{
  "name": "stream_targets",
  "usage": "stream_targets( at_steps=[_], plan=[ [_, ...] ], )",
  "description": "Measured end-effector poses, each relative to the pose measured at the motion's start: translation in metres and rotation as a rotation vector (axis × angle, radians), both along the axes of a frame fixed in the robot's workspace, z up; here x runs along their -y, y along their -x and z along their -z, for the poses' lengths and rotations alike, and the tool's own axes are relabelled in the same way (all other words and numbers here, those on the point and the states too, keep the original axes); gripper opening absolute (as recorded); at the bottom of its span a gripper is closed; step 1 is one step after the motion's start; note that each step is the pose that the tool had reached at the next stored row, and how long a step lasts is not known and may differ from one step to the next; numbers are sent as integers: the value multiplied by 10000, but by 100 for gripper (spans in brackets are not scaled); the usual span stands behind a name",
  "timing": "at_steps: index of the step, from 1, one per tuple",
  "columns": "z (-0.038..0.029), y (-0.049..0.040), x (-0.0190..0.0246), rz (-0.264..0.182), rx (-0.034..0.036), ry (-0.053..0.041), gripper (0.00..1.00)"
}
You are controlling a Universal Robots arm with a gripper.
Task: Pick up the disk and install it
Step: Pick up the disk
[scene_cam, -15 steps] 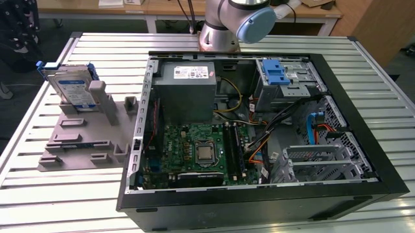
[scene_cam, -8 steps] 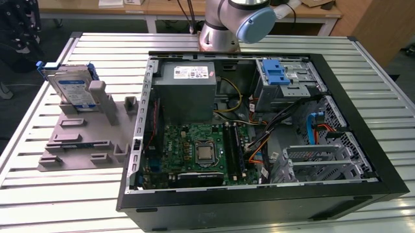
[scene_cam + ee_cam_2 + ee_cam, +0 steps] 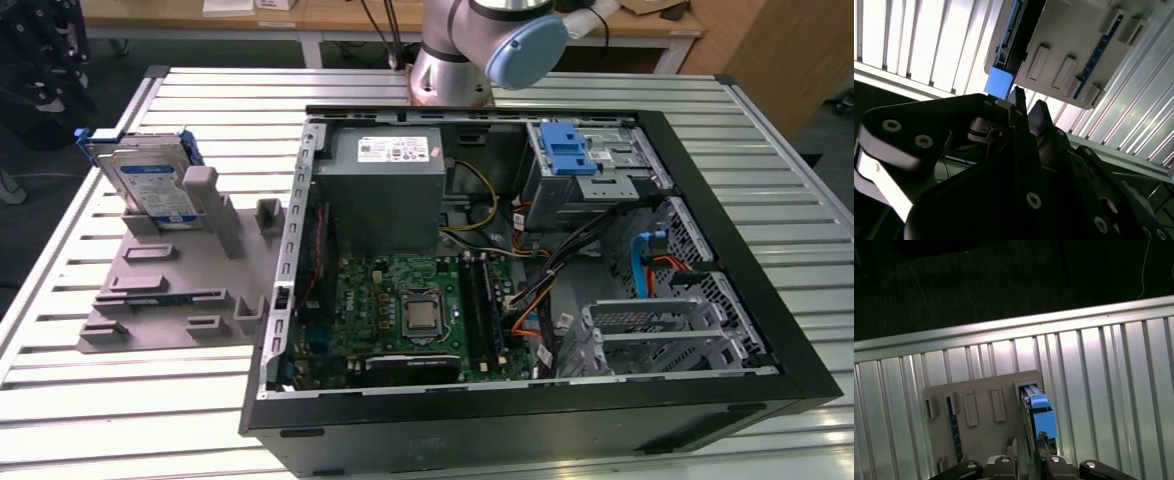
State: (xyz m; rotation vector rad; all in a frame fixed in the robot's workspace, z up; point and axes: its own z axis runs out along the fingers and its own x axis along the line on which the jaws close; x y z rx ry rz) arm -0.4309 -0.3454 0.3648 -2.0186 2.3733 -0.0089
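Pincer [image 3: 1027, 441] parted, hovering above upright disk [image 3: 1041, 416].

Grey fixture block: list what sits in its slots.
The disk stands on edge in a slot of the grey fixture block. A thin blue strip sits in another slot. The block's posts cover the disk's lower edge and part of its face.

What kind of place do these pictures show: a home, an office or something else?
Most likely a robotics lab or test workshop: a robot arm stands at a slatted metal table bearing an open computer case, and a grey fixture holds the disk on edge.
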Motion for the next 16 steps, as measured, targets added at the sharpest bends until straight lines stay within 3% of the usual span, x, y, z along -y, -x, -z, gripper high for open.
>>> stream_targets(
  at_steps=[4, 5, 6, 11, 16],
  plan=[
    [16, -13, 0, 0, -59, 5, 37],
    [35, -38, 0, -2, -284, 20, 43],
    [63, -43, -1, -15, -549, 22, 43],
    [67, -44, 0, -20, -621, 24, 43],
    [75, -44, 0, -451, -620, 38, 43]
  ],
)
